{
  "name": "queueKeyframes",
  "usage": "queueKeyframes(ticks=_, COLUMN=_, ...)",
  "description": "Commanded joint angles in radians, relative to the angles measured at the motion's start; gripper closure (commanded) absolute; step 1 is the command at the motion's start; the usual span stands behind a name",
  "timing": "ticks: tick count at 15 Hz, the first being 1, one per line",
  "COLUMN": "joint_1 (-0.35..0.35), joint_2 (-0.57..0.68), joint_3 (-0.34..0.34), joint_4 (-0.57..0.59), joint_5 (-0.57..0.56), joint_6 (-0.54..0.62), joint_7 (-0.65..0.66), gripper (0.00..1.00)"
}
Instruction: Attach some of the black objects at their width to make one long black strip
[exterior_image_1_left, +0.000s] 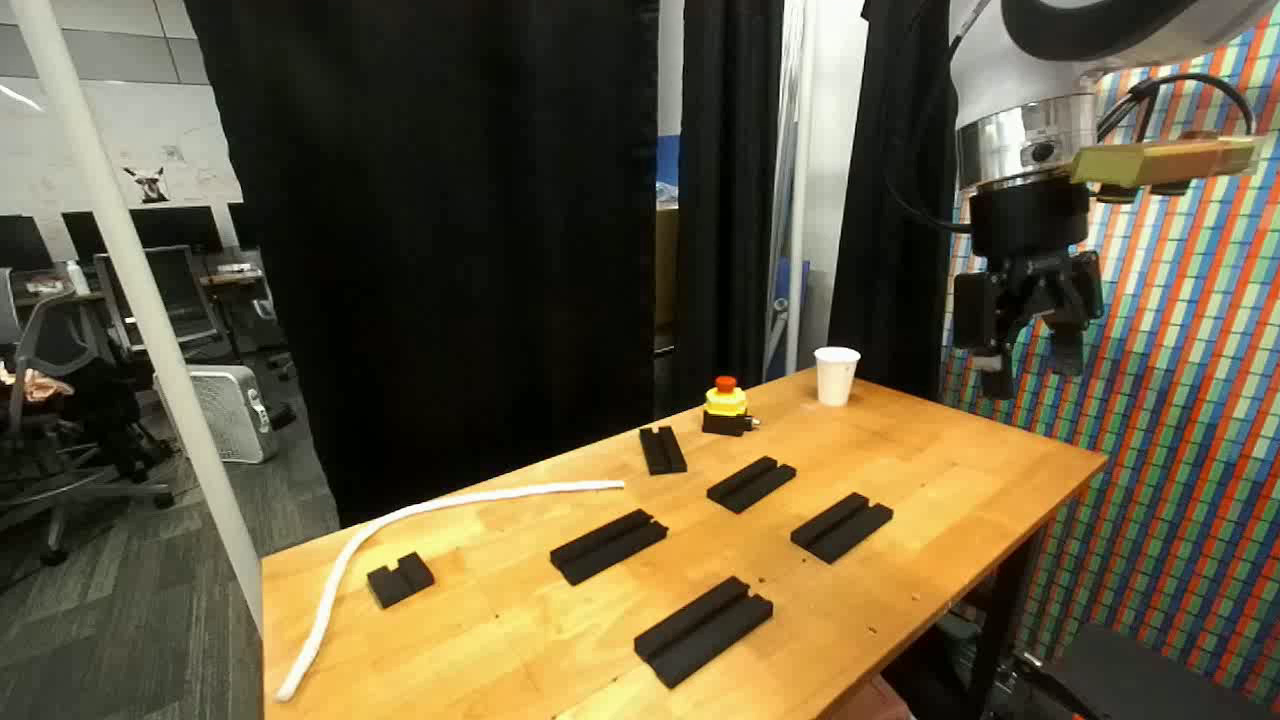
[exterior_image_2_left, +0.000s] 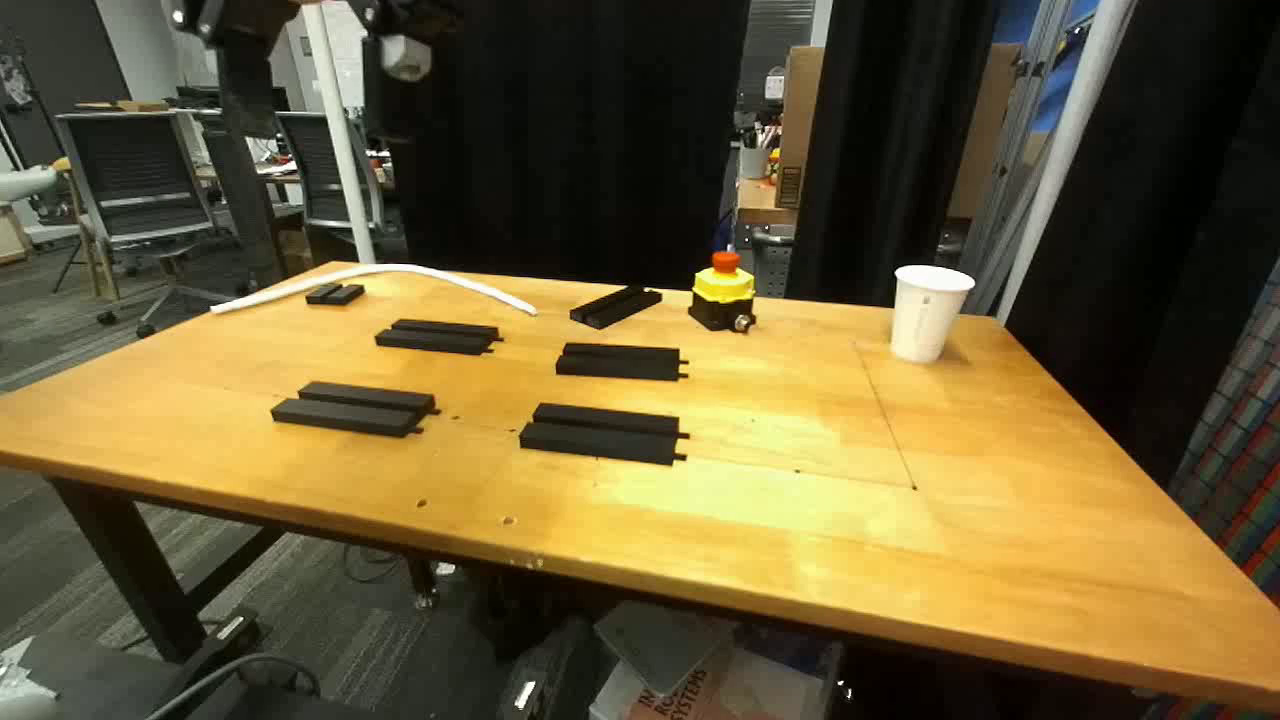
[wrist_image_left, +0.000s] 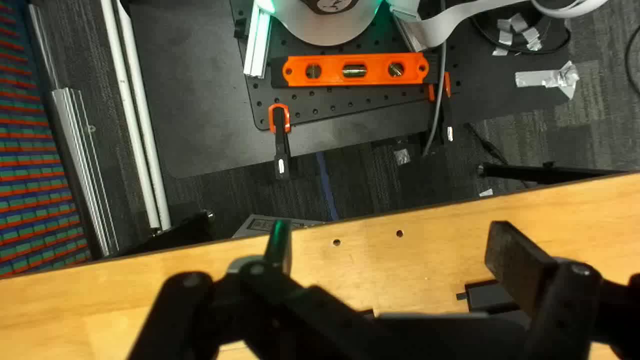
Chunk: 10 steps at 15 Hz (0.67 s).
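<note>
Well above the table (exterior_image_1_left: 480, 650) hangs the gripper (exterior_image_1_left: 1030, 365), pointing down, its jaws spread wide and holding nothing. On the wood lie five flat black bars, each grooved lengthwise and apart from the rest. Four form two loose rows, roughly parallel to the long edges. The row farther from the curtain (exterior_image_1_left: 430, 200) has one bar (exterior_image_1_left: 715, 640) toward the short edge away from the cup (exterior_image_1_left: 836, 378) and a second bar (exterior_image_1_left: 855, 535) toward the cup's end; the row nearer the curtain has a third bar (exterior_image_1_left: 618, 555) and a fourth bar (exterior_image_1_left: 762, 490) in the same order. In an exterior view, small tabs (exterior_image_2_left: 681, 457) stick out from these four, facing the cup's end. A fifth bar (exterior_image_1_left: 672, 450) lies turned at an angle close to the curtain edge, between the button (exterior_image_1_left: 725, 402) and the tip of the cord (exterior_image_1_left: 520, 491). This white cord bends around a short block (exterior_image_1_left: 415, 573) near the corner where the curtain edge meets the short edge away from the cup. The cup stands upright near the curtain edge's other corner. In the wrist view the fingers (wrist_image_left: 515, 260) stand well apart, one partly hiding a bar; past the table's edge lies an orange level (wrist_image_left: 332, 71).
</note>
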Motion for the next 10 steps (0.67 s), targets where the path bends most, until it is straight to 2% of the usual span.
queueKeyframes(ticks=1, joint_1=-0.004, joint_2=0.0, joint_3=0.003, joint_4=0.006, joint_5=0.002, joint_6=-0.001, joint_7=-0.003, gripper=0.0)
queueKeyframes(ticks=7, joint_1=-0.011, joint_2=0.008, joint_3=0.0, joint_4=0.014, joint_5=0.006, joint_6=0.011, joint_7=0.008, gripper=0.0)
queueKeyframes(ticks=10, joint_1=-0.05, joint_2=0.09, joint_3=-0.008, joint_4=0.032, joint_5=0.063, joint_6=0.071, joint_7=0.118, gripper=0.0)
